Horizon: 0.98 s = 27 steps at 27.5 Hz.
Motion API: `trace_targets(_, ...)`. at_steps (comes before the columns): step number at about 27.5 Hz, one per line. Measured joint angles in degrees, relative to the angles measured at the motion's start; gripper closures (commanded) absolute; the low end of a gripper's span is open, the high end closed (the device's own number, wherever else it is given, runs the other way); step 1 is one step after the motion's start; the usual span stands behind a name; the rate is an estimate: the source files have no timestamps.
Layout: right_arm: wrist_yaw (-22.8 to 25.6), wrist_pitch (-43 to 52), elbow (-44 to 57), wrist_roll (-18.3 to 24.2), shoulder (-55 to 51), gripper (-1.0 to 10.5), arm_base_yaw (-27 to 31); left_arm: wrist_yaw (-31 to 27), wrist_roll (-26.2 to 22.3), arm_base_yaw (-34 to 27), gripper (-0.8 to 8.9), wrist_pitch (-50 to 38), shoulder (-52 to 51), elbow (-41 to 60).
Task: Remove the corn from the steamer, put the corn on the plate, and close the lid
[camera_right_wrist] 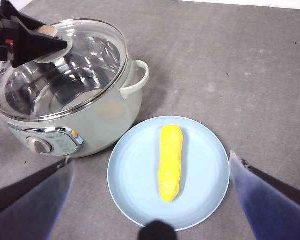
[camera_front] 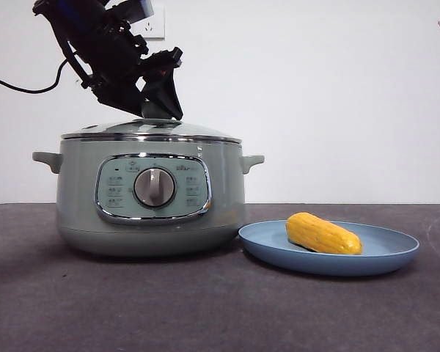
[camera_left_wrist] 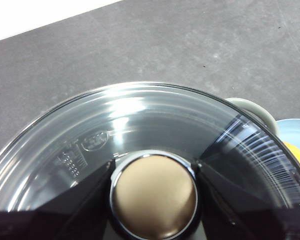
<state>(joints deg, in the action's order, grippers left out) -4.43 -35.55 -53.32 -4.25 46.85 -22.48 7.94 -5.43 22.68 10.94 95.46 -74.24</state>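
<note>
Your steamer (camera_front: pixel 150 194) stands on the dark desk (camera_front: pixel 205 308), toward the left side, its control panel and silver dial (camera_front: pixel 155 187) facing the front edge. The lid (camera_front: pixel 150 130) sits seated on its rim, closing the pot. Just right of the steamer, near but not touching it, lies your plate (camera_front: pixel 385 257), and the corn (camera_front: pixel 323 233) rests on it, lying flat across the middle. Your left gripper (camera_left_wrist: pixel 154 192) is down on top of the lid, its two jaws clamped on either side of the knob (camera_left_wrist: pixel 154 200). Your right gripper (camera_right_wrist: pixel 155 200) hangs high above the plate with its jaws spread wide apart, holding nothing.
</note>
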Motion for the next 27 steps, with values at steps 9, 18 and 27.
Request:
trace_targets(9, -0.07, 0.00, 0.00, 0.00, 0.00, 3.2, 0.00, 0.09, 0.52, 0.07, 3.63, 1.64, 0.20, -0.46)
trace_targets(18, -0.09, -1.95, 0.00, 0.00, 0.00, 3.2, 0.00, -0.20, 0.07, 0.33, 2.91, 2.36, 0.17, -0.46)
trace_targets(27, -0.09, -2.19, 0.00, 0.00, 0.00, 3.2, 0.00, -0.31, 0.07, 0.33, 2.91, 5.51, -8.13, -0.07)
